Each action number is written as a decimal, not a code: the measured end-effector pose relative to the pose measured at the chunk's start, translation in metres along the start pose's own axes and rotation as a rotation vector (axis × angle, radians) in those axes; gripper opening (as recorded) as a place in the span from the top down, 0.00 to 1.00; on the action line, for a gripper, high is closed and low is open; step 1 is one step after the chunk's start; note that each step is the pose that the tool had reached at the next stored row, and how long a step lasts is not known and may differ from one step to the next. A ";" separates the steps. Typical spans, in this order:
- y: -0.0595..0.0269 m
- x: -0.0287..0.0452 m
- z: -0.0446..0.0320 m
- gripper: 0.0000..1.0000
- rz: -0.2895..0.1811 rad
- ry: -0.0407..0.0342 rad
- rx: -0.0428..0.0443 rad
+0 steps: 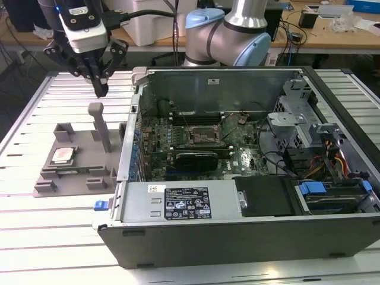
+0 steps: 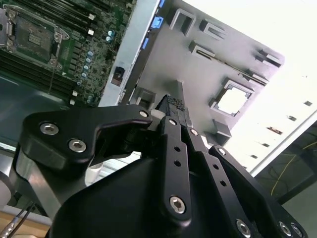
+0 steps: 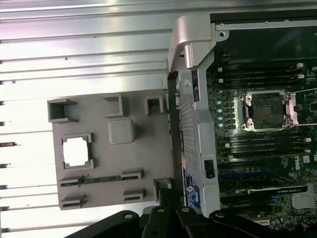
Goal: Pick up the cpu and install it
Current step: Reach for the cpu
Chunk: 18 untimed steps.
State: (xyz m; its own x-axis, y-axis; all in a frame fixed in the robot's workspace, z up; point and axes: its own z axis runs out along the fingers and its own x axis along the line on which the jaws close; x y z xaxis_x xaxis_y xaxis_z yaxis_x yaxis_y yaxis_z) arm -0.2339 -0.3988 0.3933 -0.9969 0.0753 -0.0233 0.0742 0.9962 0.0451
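Note:
The cpu [image 1: 62, 155] is a small square chip with a pale metal top. It lies flat in a square pocket of the grey plastic tray [image 1: 71, 178], on the exterior view's left. The chip also shows in both wrist views [image 2: 233, 101] [image 3: 77, 151]. My gripper [image 1: 101, 89] hangs in the air above the tray's far side, well clear of the chip. Its black fingers [image 2: 173, 106] are shut together with nothing between them. The black socket frame [image 1: 205, 135] [image 3: 267, 111] sits on the motherboard inside the open case, with its centre bare.
The open computer case [image 1: 237, 202] lies on the slatted metal table [image 1: 35, 225]; its raised side wall [image 1: 127, 148] stands between tray and motherboard. A tall grey post [image 1: 98, 122] rises from the tray just below the gripper. Drive cages and cables [image 1: 309, 142] fill the case's right side.

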 end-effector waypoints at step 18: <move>-0.0023 0.0305 -0.0008 0.89 0.000 0.0000 0.0000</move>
State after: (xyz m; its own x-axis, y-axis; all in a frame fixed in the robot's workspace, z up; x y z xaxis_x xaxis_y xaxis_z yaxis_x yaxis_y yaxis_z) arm -0.2645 -0.3988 0.3933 -0.9969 0.0753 -0.0233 0.0742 0.9962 0.0451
